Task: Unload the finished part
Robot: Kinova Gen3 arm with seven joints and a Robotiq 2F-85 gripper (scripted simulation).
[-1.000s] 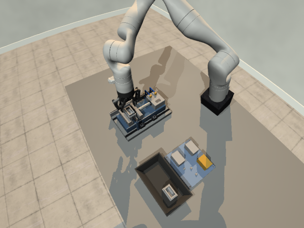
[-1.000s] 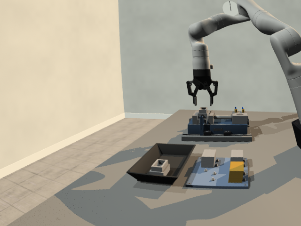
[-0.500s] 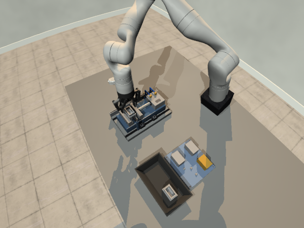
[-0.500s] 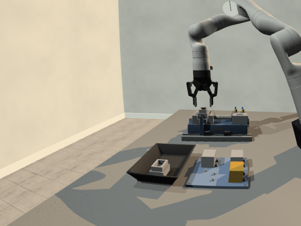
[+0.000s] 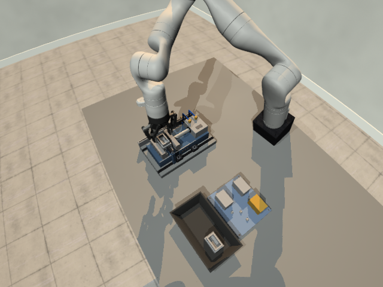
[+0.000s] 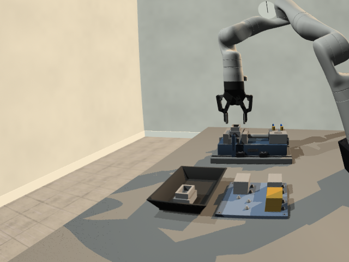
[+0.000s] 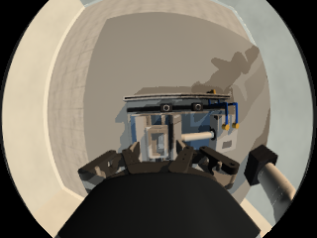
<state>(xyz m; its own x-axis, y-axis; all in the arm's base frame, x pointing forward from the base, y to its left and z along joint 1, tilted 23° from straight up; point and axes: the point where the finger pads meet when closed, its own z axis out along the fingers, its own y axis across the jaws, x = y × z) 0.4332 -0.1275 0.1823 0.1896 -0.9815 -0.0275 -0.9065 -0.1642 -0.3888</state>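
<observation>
The finished part (image 5: 163, 140), a grey block with a pocket on top, sits between the jaws of the blue vise (image 5: 179, 141). It also shows in the exterior view (image 6: 235, 127) and in the wrist view (image 7: 158, 139). My gripper (image 6: 234, 121) is open and empty, fingers pointing down, straight above the part with a small gap. In the top view the gripper (image 5: 158, 131) partly hides the vise's far end. The black outfeed tray (image 5: 204, 226) lies nearer the front and holds one pocketed block (image 5: 213, 244), also seen in the exterior view (image 6: 185, 193).
A light blue fixture plate (image 5: 239, 205) beside the tray carries two grey blocks (image 5: 232, 191) and an orange block (image 5: 258, 203). The vise has a handle end with small blue and yellow knobs (image 5: 192, 115). The arm's black base (image 5: 273, 125) stands at the mat's far right.
</observation>
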